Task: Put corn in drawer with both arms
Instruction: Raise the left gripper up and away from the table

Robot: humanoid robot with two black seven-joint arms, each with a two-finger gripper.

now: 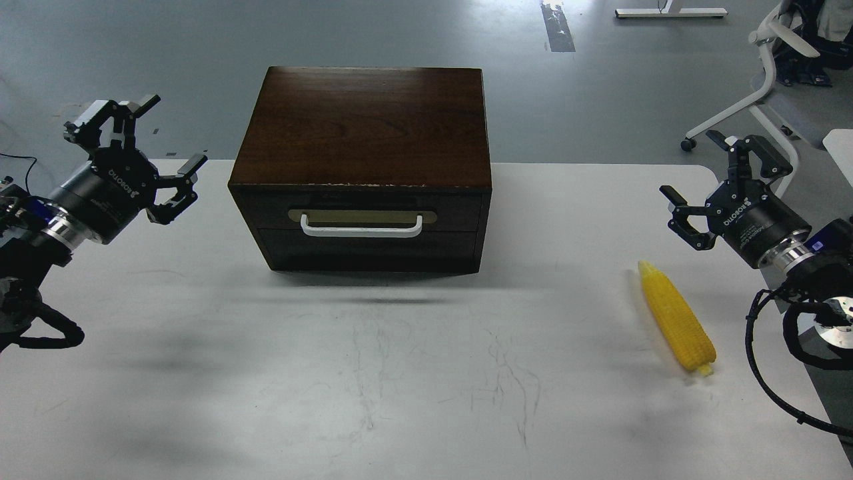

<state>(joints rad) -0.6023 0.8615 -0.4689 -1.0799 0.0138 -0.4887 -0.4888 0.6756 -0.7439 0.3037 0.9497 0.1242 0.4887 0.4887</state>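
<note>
Lying on the smooth white table (200, 373): bumpy yellow pointy corn (676, 317) | drawer (363, 213) closed in dark shiny wooden box (363, 127) | left gripper (136, 150) fingers spread | right gripper (710, 187) fingers spread, near corn

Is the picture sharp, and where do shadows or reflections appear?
Head view: mostly sharp; the bright yellow corn cob looks slightly smeared at its edges. A soft shadow lies before the dark brown wooden box, whose polished top shows mild sheen. The white table has faint blurry shadows.
</note>
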